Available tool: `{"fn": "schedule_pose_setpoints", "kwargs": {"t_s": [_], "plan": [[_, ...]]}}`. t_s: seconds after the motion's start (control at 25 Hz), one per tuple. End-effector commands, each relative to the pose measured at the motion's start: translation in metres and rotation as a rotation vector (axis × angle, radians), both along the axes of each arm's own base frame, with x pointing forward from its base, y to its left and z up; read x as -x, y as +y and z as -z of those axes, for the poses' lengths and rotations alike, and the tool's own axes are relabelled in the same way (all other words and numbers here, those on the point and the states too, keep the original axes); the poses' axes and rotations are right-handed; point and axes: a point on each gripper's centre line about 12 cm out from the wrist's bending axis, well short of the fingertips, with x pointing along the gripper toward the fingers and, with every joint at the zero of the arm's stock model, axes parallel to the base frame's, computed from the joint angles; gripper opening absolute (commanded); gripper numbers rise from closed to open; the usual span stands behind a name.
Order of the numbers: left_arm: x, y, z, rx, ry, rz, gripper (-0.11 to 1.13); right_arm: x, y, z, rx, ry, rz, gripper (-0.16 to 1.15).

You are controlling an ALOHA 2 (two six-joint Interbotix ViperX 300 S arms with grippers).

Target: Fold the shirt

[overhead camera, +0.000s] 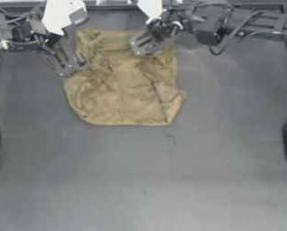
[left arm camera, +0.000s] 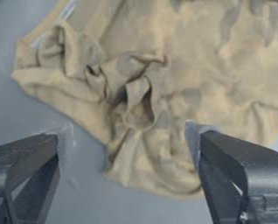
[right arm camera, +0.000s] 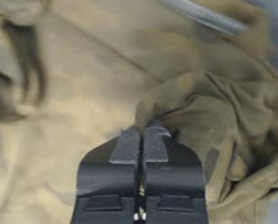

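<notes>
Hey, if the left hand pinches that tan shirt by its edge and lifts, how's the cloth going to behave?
The shirt will likely be floppy: it lies in soft wrinkles and bunched folds. It will probably drape and sag below the left hand, whose jaws stand open at its bunched edge. It looks thin, so probably light and apt to drag along the table.

The shirt was seen as a tan, faintly blotched, crumpled heap on the far middle of the table. Cloth was bunched into folds along both side edges; the near hem was rounded. A pale band edge was visible.
</notes>
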Motion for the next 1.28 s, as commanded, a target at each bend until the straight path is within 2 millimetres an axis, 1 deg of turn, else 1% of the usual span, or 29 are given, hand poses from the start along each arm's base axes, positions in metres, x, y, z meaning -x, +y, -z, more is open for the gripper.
{"fn": "schedule_pose_setpoints", "kwargs": {"t_s": [0.04, 0.12, 0.16, 0.32, 0.36, 0.48, 0.6, 0.76, 0.88, 1.08, 1.16, 1.28], "plan": [[0.004, -0.003, -0.015, -0.026, -0.042, 0.003, 1.03, -0.005, -0.003, -0.021, 0.026, -0.052, -0.020, 0.74], [0.005, -0.003, -0.014, -0.024, -0.039, 0.003, 1.03, -0.005, -0.003, -0.025, 0.033, -0.051, -0.049, 1.05], [0.006, -0.004, -0.013, -0.023, -0.038, 0.003, 1.03, -0.005, -0.002, -0.027, 0.034, -0.053, -0.058, 1.09], [0.007, -0.005, -0.015, -0.032, -0.054, 0.007, 1.03, -0.006, 0.000, -0.045, 0.068, -0.074, -0.089, 0.92], [0.008, -0.004, -0.017, -0.036, -0.062, 0.007, 1.03, -0.004, 0.000, -0.050, 0.076, -0.078, -0.095, 0.90], [0.009, -0.006, -0.023, -0.051, -0.086, 0.014, 1.03, -0.001, 0.001, -0.065, 0.101, -0.092, -0.107, 0.90], [0.010, -0.007, -0.028, -0.063, -0.103, 0.019, 1.03, 0.005, 0.003, -0.075, 0.116, -0.081, -0.117, 0.90], [0.010, -0.010, -0.032, -0.086, -0.111, 0.051, 1.03, 0.011, 0.010, -0.092, 0.156, -0.052, -0.170, 0.90], [0.009, -0.018, -0.033, -0.121, -0.104, 0.126, 1.03, 0.019, 0.027, -0.105, 0.206, -0.029, -0.285, 0.90], [0.007, -0.034, -0.032, -0.164, -0.075, 0.248, 1.03, 0.042, 0.055, -0.122, 0.240, -0.049, -0.447, 0.90], [0.007, -0.039, -0.032, -0.176, -0.070, 0.284, 1.03, 0.049, 0.065, -0.126, 0.244, -0.062, -0.499, 0.90], [0.007, -0.048, -0.030, -0.182, -0.065, 0.325, 1.03, 0.058, 0.081, -0.126, 0.253, -0.064, -0.587, 0.90]]}}
